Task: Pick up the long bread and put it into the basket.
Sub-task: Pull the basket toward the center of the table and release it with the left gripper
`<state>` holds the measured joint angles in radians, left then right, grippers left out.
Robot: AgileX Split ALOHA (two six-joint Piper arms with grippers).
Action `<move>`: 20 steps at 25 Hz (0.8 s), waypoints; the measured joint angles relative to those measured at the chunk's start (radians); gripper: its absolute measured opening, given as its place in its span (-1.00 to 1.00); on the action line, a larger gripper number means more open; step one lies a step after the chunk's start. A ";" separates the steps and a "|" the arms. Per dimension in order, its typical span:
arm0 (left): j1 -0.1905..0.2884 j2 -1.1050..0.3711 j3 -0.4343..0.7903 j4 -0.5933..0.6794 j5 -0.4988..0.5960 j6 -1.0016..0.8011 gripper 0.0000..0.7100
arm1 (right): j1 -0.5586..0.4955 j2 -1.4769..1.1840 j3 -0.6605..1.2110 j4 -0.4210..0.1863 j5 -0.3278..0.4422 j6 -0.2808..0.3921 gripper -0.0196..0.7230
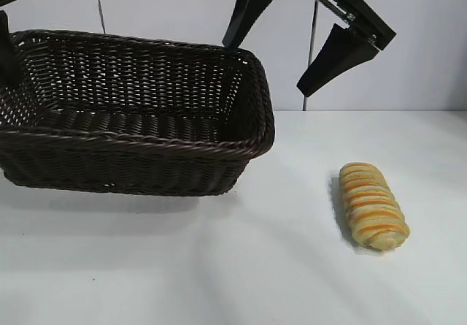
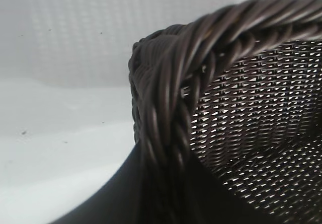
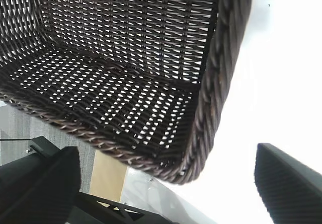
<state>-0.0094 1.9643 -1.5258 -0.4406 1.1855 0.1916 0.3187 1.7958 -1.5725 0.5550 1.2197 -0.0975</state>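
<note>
basket (image 1: 139,113) at left on table (image 1: 241,266), long bread (image 1: 373,205) right of it

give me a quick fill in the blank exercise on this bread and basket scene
1. The bread lies on the ____, not in the basket.
2. The inside of the basket is ____.
3. The right gripper hangs above the basket's right end with its fingers ____.
4. In the exterior view the bread lies to the ____ of the basket.

Missing words: table; empty; open; right

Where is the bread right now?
In the exterior view, the bread lies on the white table at the right, apart from the basket and below the open right gripper.
</note>
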 joint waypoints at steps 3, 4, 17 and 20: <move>0.000 0.045 0.000 -0.001 -0.041 0.016 -0.73 | 0.000 0.000 0.000 0.000 0.000 0.000 0.80; 0.000 0.059 0.000 -0.002 -0.048 0.019 -0.73 | 0.000 0.000 0.000 0.000 0.000 0.000 0.80; 0.000 0.127 -0.001 -0.002 -0.068 0.016 -0.69 | 0.000 0.000 0.000 0.000 0.000 0.000 0.80; 0.000 0.127 -0.001 0.006 -0.065 0.007 -0.21 | 0.000 0.000 0.000 0.000 0.000 0.000 0.80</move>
<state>-0.0094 2.0917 -1.5266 -0.4350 1.1209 0.1990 0.3187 1.7958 -1.5725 0.5550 1.2197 -0.0975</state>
